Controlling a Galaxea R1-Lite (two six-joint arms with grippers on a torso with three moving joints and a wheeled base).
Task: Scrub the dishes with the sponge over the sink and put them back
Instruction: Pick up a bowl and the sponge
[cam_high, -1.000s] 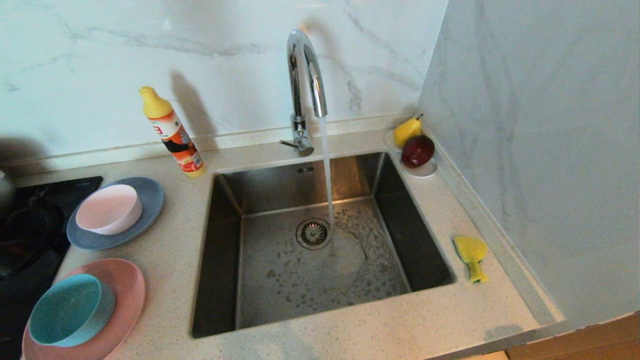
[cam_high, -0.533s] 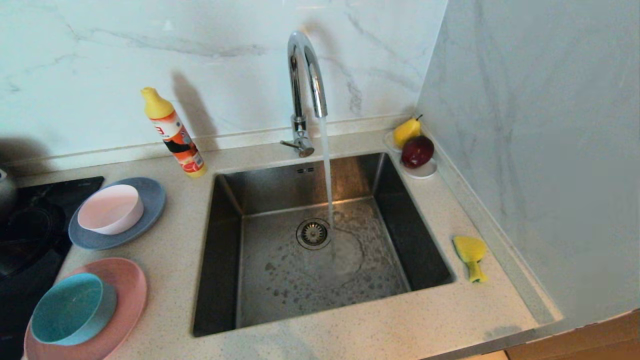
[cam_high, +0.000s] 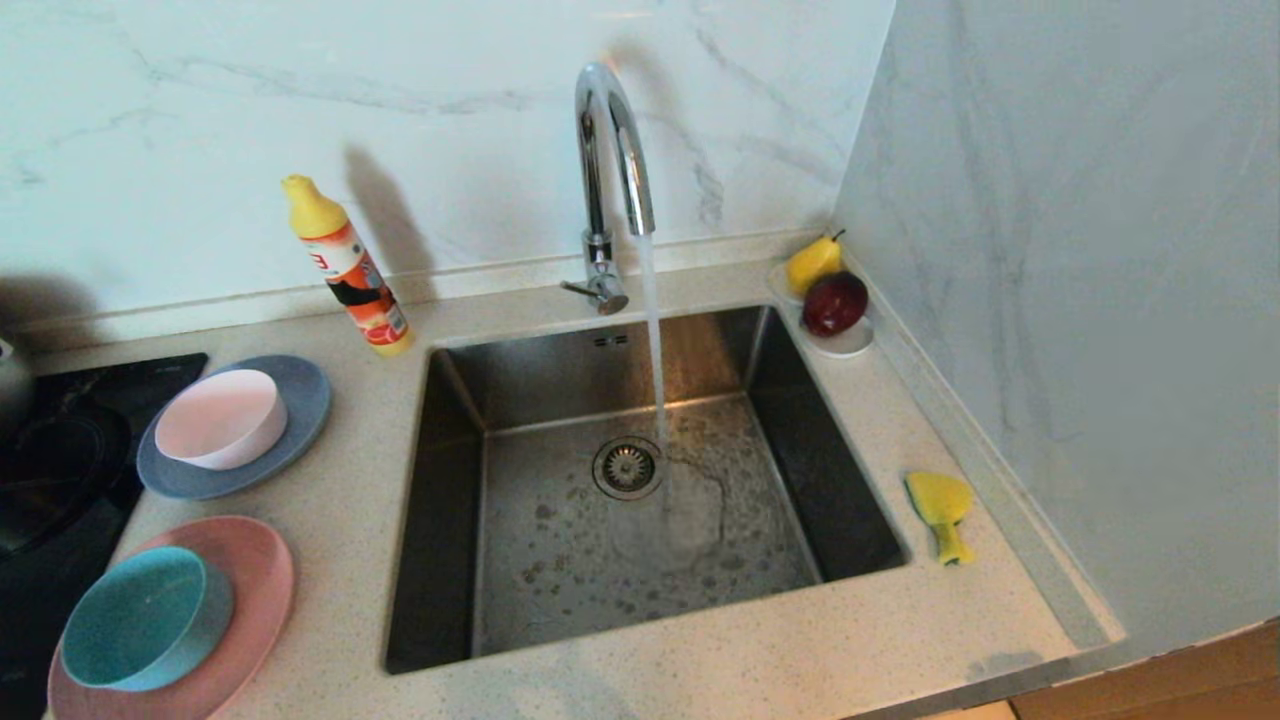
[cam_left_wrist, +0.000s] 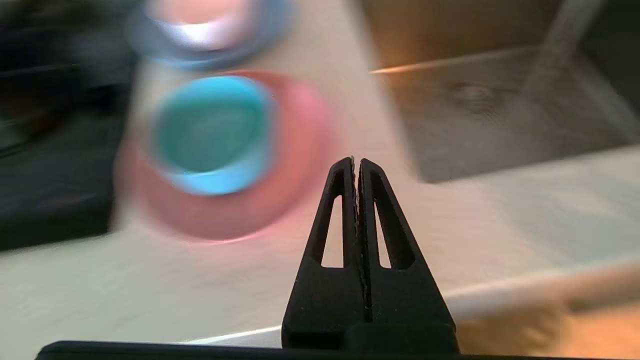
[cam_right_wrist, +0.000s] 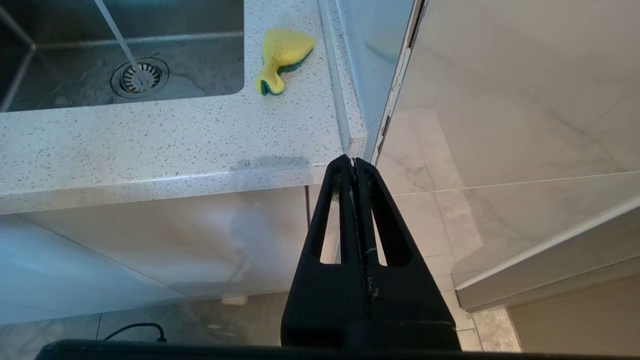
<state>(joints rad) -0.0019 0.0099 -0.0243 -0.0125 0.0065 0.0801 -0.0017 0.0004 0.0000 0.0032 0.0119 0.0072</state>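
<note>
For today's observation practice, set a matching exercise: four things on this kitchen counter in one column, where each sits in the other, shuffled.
Things:
1. teal bowl
2. pale pink bowl
3. sponge
4. red apple

Places:
A. on the white saucer in the corner
B. on the pink plate
C. on the counter right of the sink
D. on the blue-grey plate

Pairs: 1-B, 2-D, 3-C, 4-A

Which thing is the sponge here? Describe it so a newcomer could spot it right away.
Start at the steel sink in the middle of the counter and go to its right rim, toward the marble side wall. The sponge lies alone on that narrow counter strip, crumpled, yellow with a thin green edge. The only other yellow thing on that side, the pear, sits on a saucer in the back corner.
</note>
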